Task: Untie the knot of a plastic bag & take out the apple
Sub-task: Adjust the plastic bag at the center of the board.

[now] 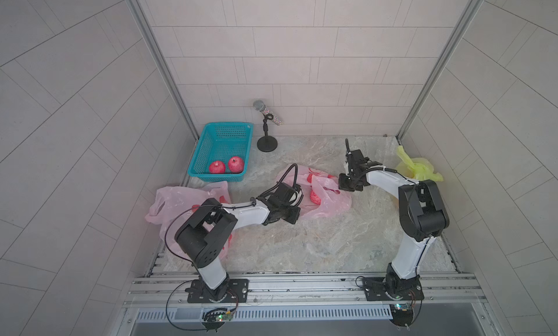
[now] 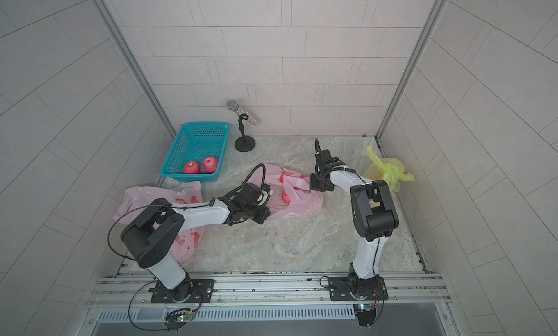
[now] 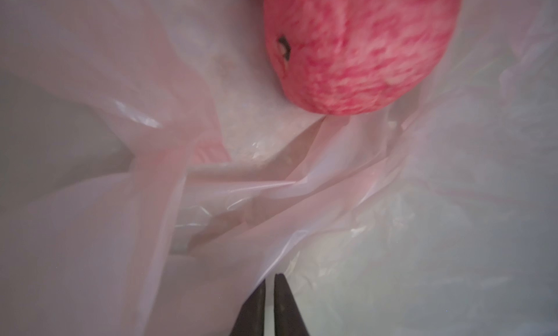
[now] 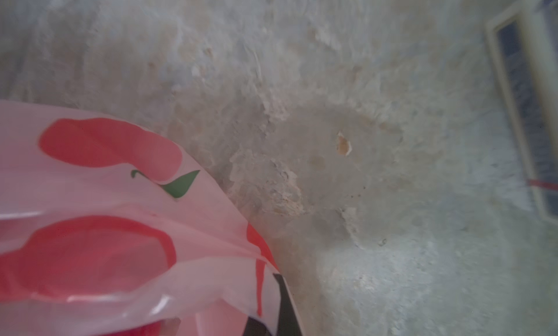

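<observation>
A pink plastic bag (image 1: 324, 204) with red print lies crumpled in the middle of the stone table in both top views. Its knot is out of view. A red apple (image 1: 315, 197) shows inside its mouth, and the left wrist view has the same apple (image 3: 359, 47) lying on pink film. My left gripper (image 3: 269, 281) sits at the bag's left edge, its jaws pressed together with film running between them. At the bag's right edge, my right gripper (image 4: 279, 289) is shut on a printed fold of the bag (image 4: 120, 216), just above the table.
A teal basket (image 1: 208, 144) at the back left holds two red apples (image 1: 217, 167). A microphone on a stand (image 1: 267, 129) is beside it. Another pink bag (image 1: 172, 204) lies under my left arm. A yellow-green bag (image 1: 418, 168) sits at the back right.
</observation>
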You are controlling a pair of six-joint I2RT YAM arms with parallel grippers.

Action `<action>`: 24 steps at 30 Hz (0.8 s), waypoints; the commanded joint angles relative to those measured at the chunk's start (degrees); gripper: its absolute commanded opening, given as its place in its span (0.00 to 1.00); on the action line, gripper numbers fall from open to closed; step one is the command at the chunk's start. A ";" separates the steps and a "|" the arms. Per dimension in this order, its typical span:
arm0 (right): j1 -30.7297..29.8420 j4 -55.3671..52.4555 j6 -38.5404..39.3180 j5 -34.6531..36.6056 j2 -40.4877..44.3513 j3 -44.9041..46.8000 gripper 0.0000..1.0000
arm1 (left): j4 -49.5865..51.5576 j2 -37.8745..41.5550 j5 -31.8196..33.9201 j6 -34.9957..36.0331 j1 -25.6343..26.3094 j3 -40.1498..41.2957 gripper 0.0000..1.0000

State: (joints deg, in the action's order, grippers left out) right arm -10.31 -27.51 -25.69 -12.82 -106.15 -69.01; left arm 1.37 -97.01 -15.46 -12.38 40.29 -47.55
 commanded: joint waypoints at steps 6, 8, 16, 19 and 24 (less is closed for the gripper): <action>2.91 4.10 -3.03 -0.72 -1.74 3.50 0.06 | 3.93 0.33 7.68 3.41 0.17 1.05 0.10; 3.46 4.17 -3.00 -0.52 -1.98 3.62 0.07 | 4.39 0.63 8.88 3.42 0.18 1.05 0.10; 0.54 0.36 -0.79 -1.40 5.72 1.88 0.53 | -0.36 5.06 0.96 3.21 -0.08 0.38 0.22; -2.00 -2.17 -0.24 0.78 11.03 0.82 0.68 | -0.77 5.84 -0.81 3.09 -0.12 -0.54 0.25; -5.62 -5.92 0.33 5.27 17.58 -1.29 0.75 | -2.11 5.85 -1.79 1.29 -0.10 -1.07 0.26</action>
State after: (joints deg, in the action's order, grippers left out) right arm -14.85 -29.30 -26.11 -11.77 -91.55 -68.71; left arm 0.75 -92.20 -15.62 -10.92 40.25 -47.48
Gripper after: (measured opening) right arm 0.743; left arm 0.259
